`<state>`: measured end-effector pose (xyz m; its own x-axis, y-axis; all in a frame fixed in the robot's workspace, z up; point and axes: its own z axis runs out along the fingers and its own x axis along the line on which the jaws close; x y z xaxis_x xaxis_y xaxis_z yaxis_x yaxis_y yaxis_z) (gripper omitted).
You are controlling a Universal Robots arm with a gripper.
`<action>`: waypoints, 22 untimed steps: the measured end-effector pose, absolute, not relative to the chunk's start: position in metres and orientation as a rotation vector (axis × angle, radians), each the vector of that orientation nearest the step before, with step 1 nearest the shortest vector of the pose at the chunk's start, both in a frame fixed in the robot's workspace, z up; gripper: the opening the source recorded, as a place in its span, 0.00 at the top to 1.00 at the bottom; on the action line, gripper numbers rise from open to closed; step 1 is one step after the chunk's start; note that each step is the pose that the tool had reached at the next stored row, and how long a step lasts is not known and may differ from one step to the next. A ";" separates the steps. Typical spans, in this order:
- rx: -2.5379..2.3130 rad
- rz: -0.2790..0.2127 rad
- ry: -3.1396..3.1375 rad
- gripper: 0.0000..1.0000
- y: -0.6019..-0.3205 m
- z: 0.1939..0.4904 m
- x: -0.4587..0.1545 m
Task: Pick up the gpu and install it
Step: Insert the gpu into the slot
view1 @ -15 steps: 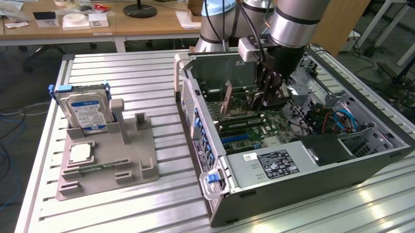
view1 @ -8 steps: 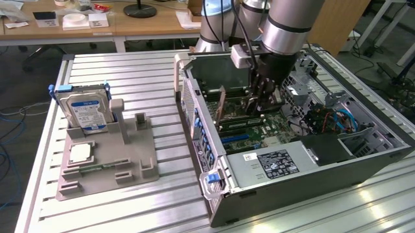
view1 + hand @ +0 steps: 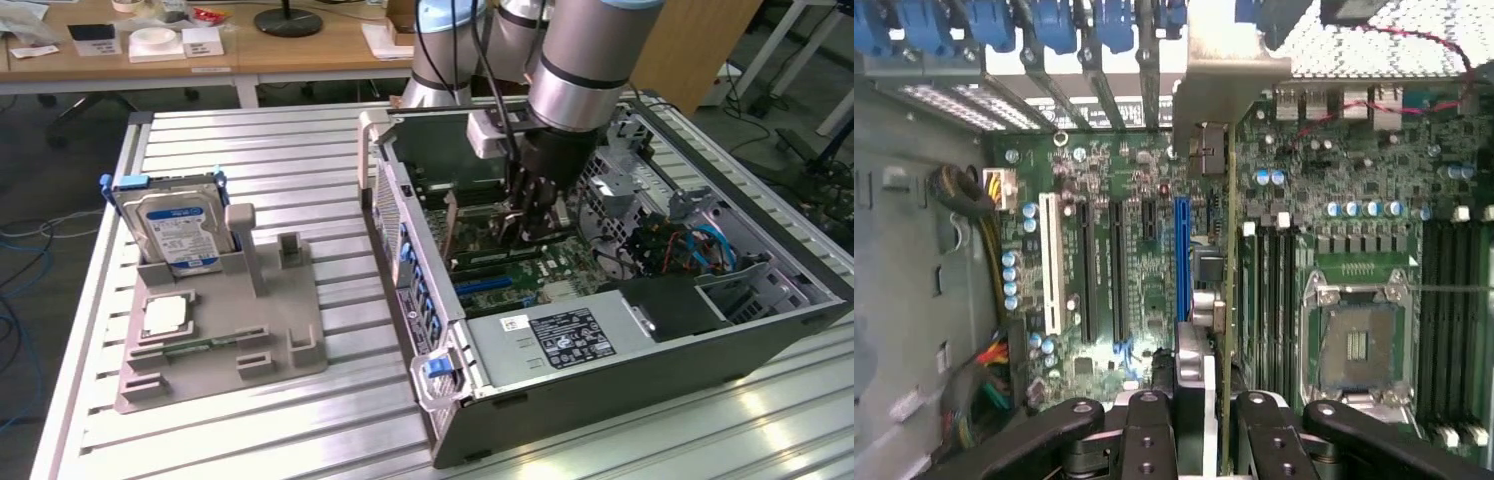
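The gripper (image 3: 1204, 400) is down inside the open computer case (image 3: 641, 400), above the motherboard. Its two dark fingers (image 3: 1149, 430) are closed only partly, with a narrow gap between them, and in this gap they clamp the gpu (image 3: 1229, 280). The jaws press on the two flat faces of the card at one end of it.

The gpu is one thin card and it stands on its edge, so the wrist view sees it as a thin line. Its long axis goes from the gripper straight toward the rear wall of the case. The silvery metal bracket (image 3: 1224, 70) is at the far end and points to this rear wall, where the row of blue clips (image 3: 1054, 25) is. The card runs in the same direction as the expansion slots in the case and is just beside the blue slot (image 3: 1182, 250). Whether its lower edge already touches a slot, the pictures do not tell.

Inside the case there are one blue slot, one white slot (image 3: 1052, 260), two long black slots (image 3: 1086, 270) and one CPU socket (image 3: 1357, 340).

Outside the case, toward the exterior view's left, there is one grey holder (image 3: 287, 350). It carries one hard drive (image 3: 180, 225) with a blue label, standing upright, and one square silver chip (image 3: 164, 315), lying flat.
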<state>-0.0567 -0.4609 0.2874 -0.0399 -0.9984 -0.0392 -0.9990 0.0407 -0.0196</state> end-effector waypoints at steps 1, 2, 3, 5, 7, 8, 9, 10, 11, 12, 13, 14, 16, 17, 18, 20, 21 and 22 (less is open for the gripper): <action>-2.147 0.020 2.236 0.72 -0.461 0.286 -0.058; -2.147 0.020 2.236 0.72 -0.461 0.284 -0.059; -2.147 0.020 2.236 0.72 -0.461 0.282 -0.059; -2.148 0.021 2.236 0.72 -0.461 0.278 -0.059; -2.152 0.022 2.232 0.72 -0.462 0.275 -0.059; -2.162 0.022 2.222 0.72 -0.462 0.273 -0.059; -2.177 0.023 2.208 0.72 -0.462 0.271 -0.059; -2.186 0.023 2.200 0.72 -0.462 0.270 -0.059; -2.187 0.023 2.199 0.72 -0.462 0.269 -0.059; -2.187 0.023 2.199 0.72 -0.462 0.269 -0.059; -2.187 0.023 2.199 0.72 -0.462 0.269 -0.059; -2.187 0.023 2.199 0.72 -0.462 0.268 -0.059; -2.186 0.025 2.198 0.72 -0.462 0.268 -0.060; -2.186 0.025 2.198 0.72 -0.462 0.267 -0.060; -2.186 0.025 2.198 0.72 -0.462 0.267 -0.060; -2.186 0.025 2.198 0.72 -0.463 0.264 -0.060; -2.186 0.025 2.198 0.72 -0.463 0.263 -0.061; -2.186 0.025 2.198 0.72 -0.464 0.261 -0.061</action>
